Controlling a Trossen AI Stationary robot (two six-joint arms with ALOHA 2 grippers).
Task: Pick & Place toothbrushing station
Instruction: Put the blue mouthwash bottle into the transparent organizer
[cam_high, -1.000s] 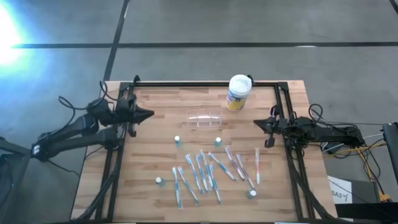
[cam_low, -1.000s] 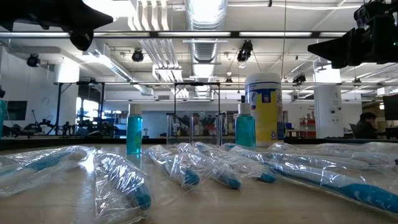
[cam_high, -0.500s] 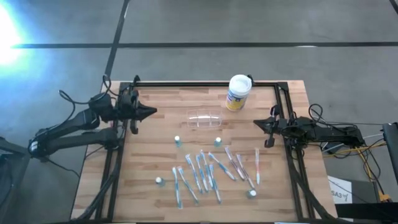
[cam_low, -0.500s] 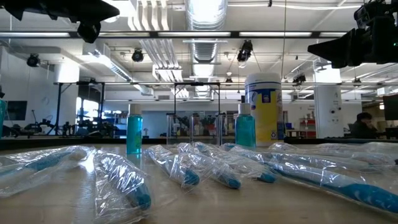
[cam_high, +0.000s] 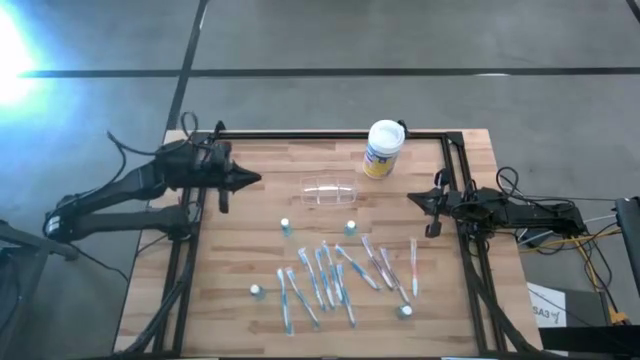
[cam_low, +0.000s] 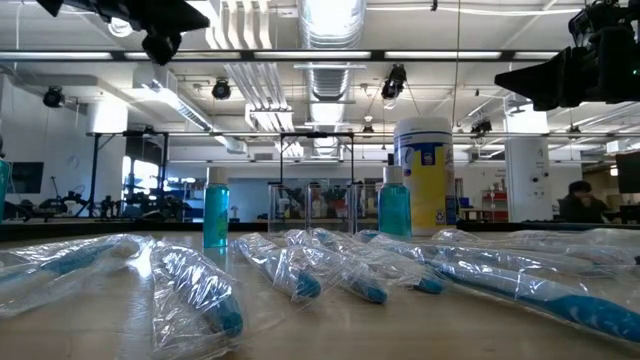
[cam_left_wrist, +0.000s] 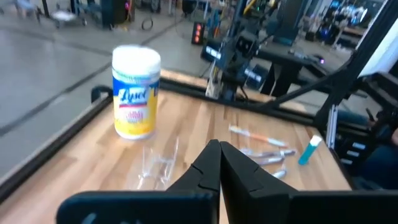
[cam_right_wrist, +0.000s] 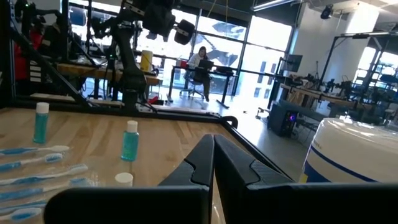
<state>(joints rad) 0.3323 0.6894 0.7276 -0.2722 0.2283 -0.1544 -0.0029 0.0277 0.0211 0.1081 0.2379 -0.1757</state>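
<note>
Centrally, toothbrushing station unobstructed, closed left gripper and right gripper at table edges

Wooden table bearing wrapped toothbrushes, canister

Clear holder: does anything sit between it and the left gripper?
Nothing visible does. The left gripper, fingers shut, points at the clear holder across bare wood; the wipes canister and wrapped toothbrushes lie off that line.
</note>
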